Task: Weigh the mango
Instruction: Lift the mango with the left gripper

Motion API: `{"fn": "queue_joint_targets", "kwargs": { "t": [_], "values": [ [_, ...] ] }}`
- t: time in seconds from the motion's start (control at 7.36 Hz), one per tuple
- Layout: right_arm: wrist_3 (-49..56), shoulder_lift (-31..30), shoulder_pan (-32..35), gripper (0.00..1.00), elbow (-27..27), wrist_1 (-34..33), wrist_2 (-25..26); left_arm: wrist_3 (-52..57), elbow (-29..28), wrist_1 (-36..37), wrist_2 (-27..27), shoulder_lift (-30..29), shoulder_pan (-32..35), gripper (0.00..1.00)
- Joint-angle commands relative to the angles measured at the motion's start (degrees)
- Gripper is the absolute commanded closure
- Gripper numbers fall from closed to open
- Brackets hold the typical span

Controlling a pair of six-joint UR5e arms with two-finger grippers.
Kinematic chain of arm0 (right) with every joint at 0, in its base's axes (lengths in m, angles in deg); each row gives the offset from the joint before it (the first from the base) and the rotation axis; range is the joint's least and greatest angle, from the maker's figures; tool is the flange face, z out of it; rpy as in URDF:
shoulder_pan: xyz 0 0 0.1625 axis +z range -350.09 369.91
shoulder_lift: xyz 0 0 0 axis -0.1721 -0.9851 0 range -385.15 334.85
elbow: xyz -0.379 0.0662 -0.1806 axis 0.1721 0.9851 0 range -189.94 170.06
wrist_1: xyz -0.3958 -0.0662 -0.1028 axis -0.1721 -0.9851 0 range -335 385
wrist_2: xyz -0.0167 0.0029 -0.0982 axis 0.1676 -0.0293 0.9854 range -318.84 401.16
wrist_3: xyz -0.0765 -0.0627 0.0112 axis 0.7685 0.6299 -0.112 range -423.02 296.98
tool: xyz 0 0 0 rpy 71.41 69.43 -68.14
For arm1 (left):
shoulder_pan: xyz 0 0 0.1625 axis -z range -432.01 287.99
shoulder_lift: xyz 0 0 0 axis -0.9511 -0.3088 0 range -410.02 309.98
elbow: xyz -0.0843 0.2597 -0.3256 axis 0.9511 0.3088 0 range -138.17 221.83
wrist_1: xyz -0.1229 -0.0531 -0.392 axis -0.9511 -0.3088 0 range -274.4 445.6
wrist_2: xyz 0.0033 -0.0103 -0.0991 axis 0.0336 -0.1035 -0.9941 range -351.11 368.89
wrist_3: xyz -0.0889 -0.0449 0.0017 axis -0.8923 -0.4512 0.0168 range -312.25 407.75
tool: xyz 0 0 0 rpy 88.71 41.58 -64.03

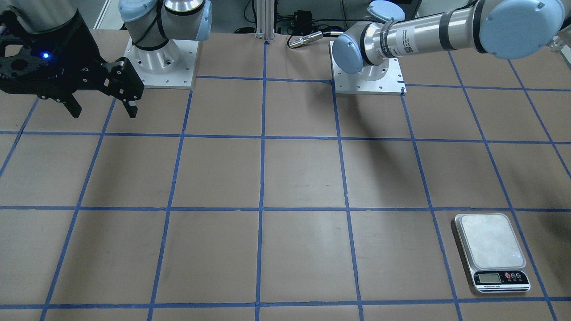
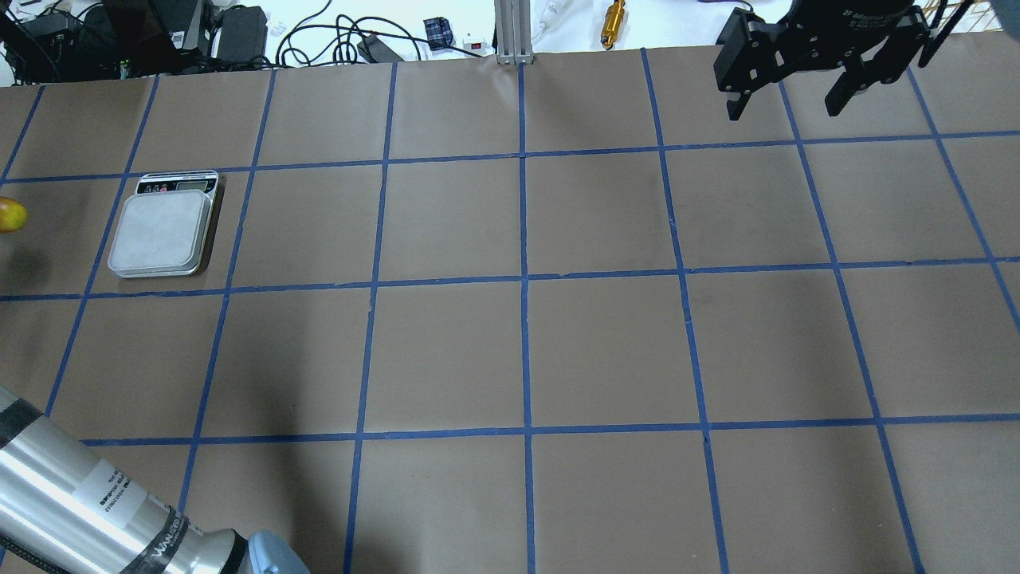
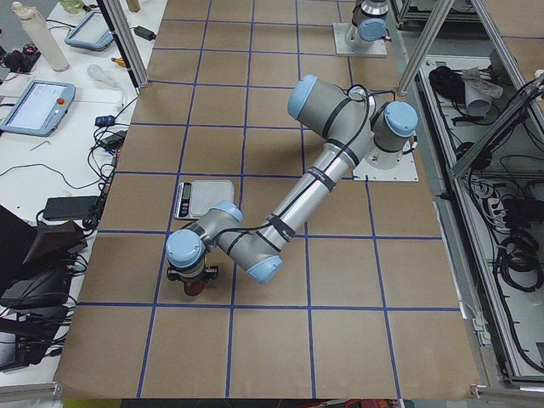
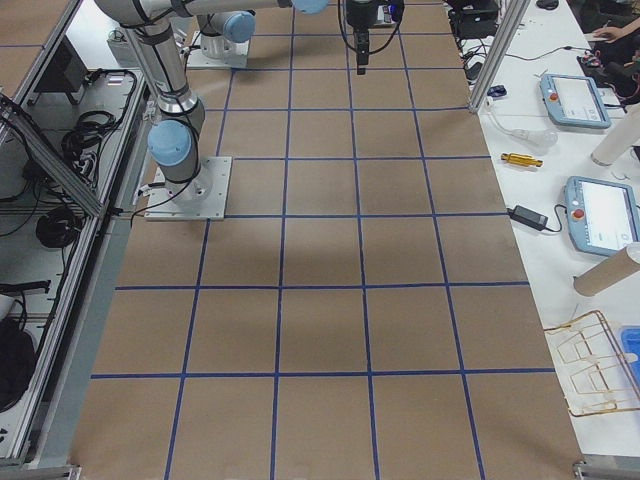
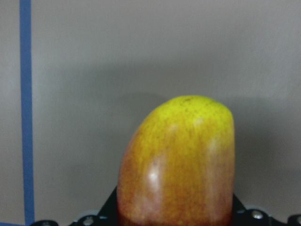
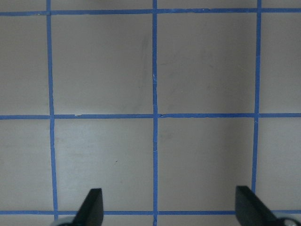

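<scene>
Glossy yellow-to-red oblong mango (image 5: 178,165) sits grasped in left fingers (image 3: 182,277); right fingers (image 6: 94,206) spread wide

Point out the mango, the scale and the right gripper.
mango (image 5: 176,165): left wrist view, middle of its skin.
scale (image 1: 489,240): front-facing view, centre of its platform.
right gripper (image 2: 781,113): overhead view, gap midway between its fingertips.

Nothing could be read for certain: white lettering on the wrist (image 2: 865,16) just above the right gripper (image 2: 782,110) was blurred; print on the scale (image 1: 490,243) and the left arm's label (image 1: 403,38), far from it, was too small
</scene>
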Motion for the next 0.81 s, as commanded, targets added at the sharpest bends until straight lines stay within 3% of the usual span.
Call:
{"fn": "queue_joint_targets", "kwargs": {
  "t": [0.0,0.41,0.68],
  "values": [
    [0.0,0.04,0.0,0.0,0.0,0.0,-0.04,-4.06,6.58,0.55,-0.06,5.97,2.85,1.0],
    [0.0,-0.04,0.0,0.0,0.0,0.0,-0.04,-11.72,13.8,1.34,-0.06,10.99,8.91,1.0],
    [0.0,-0.04,0.0,0.0,0.0,0.0,-0.04,-15.5,19.67,9.02,0.11,12.4,12.25,1.0]
  ]
}}
